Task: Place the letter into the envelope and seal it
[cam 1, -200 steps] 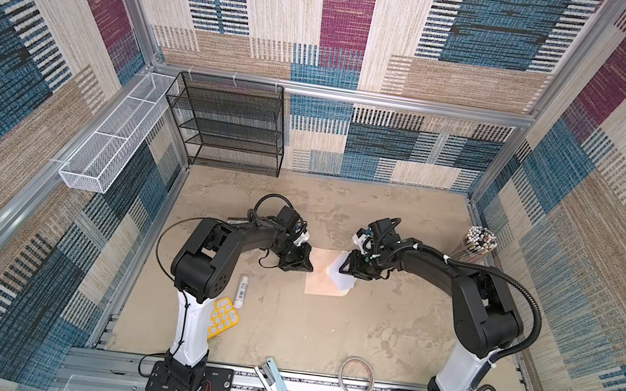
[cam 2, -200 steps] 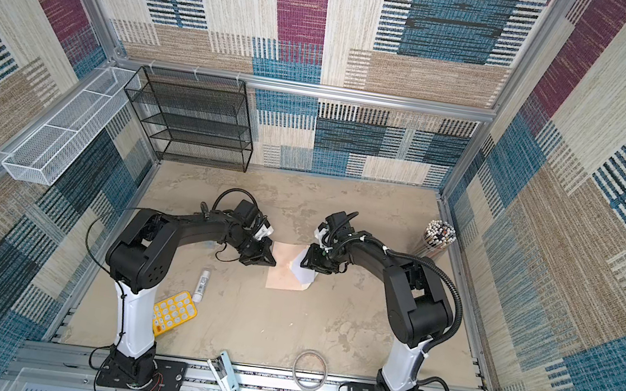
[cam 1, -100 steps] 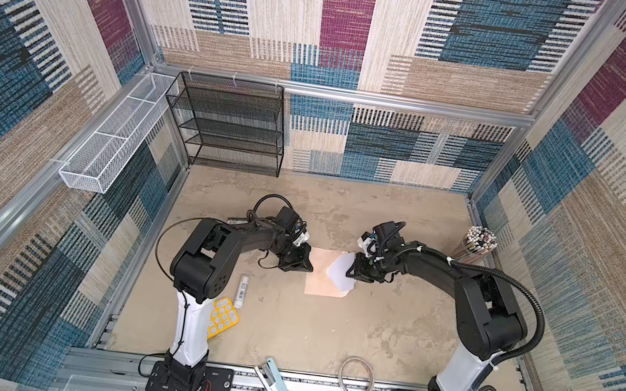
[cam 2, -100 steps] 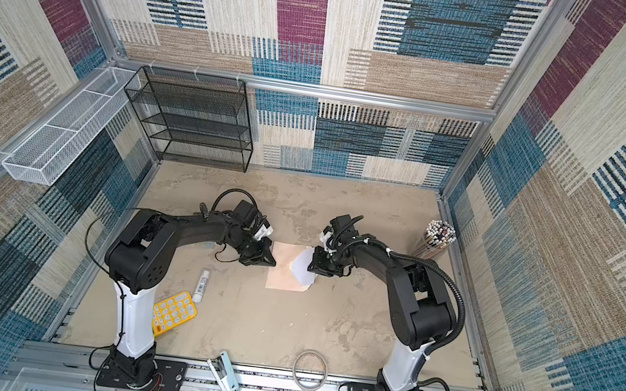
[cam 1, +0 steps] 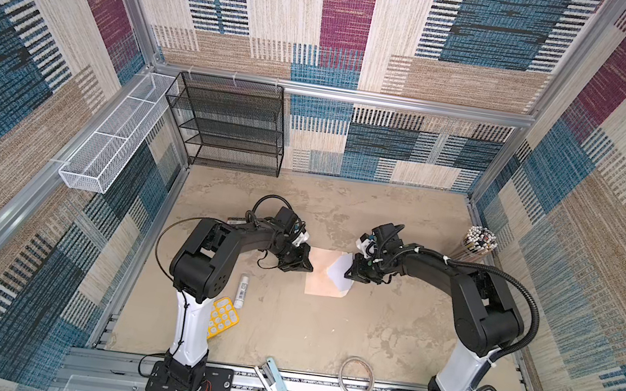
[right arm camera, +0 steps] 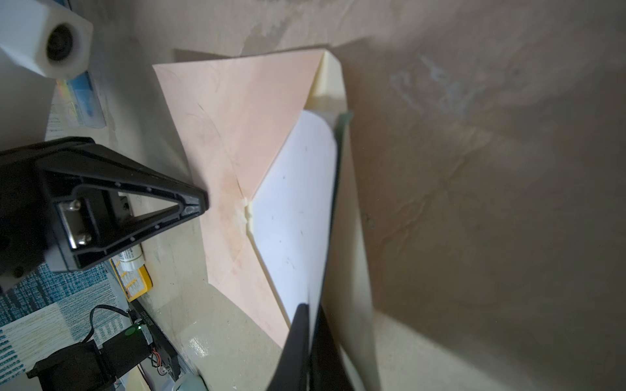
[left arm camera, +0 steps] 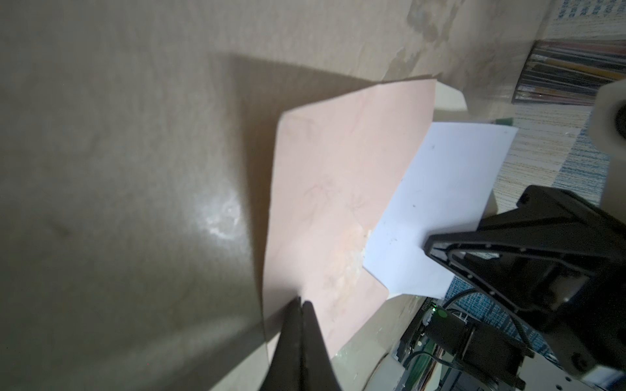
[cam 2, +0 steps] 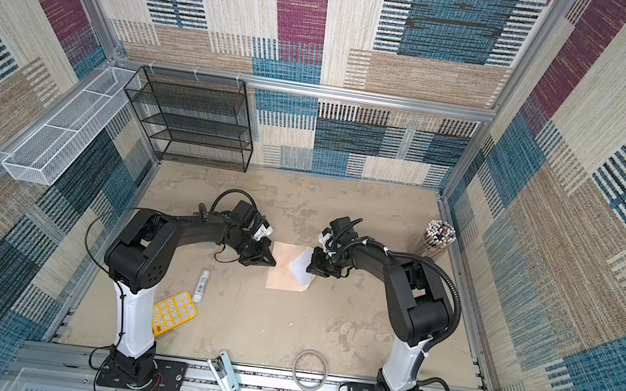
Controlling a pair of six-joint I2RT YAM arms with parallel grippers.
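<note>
Right wrist view: insertion step in hand. Letter sits partly inside the envelope mouth, its free edge pinched by the right jaws above the cream flap (lying open). Left jaws are pressed together, tips on the envelope's opposite edge, apparently pinning it. Next move likely calls for sliding the sheet fully in, kept flat, without buckling. Desk is mottled tan. Yellow calculator and black mesh rack lie well apart. Walls are woven patchwork.

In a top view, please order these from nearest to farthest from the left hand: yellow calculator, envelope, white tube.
1. envelope, touching the left hand, table centre.
2. white tube, toward the front-left.
3. yellow calculator, farther front-left, by the arm's base.
</note>
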